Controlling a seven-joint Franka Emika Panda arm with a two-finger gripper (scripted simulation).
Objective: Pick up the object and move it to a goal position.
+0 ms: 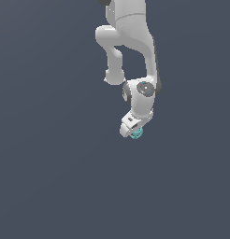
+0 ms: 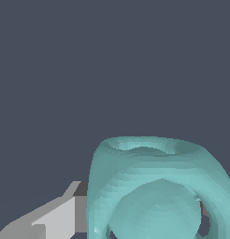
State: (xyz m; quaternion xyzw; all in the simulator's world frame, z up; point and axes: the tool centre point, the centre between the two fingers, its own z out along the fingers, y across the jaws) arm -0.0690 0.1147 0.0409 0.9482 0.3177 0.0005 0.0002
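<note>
Object (image 1: 136, 133) is clamped at gripper (image 1: 132, 130), 6 o'clock below the wrist; grip should be kept firm, transport slow.

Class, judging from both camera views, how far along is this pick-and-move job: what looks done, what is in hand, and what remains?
Done: the arm has reached the teal object, which sits right at the gripper tip. In hand: the wrist view shows the object filling the space beside one finger, so a grasp looks likely, though jaw closure is not visible. Left: carrying it to the goal, which neither view shows.
</note>
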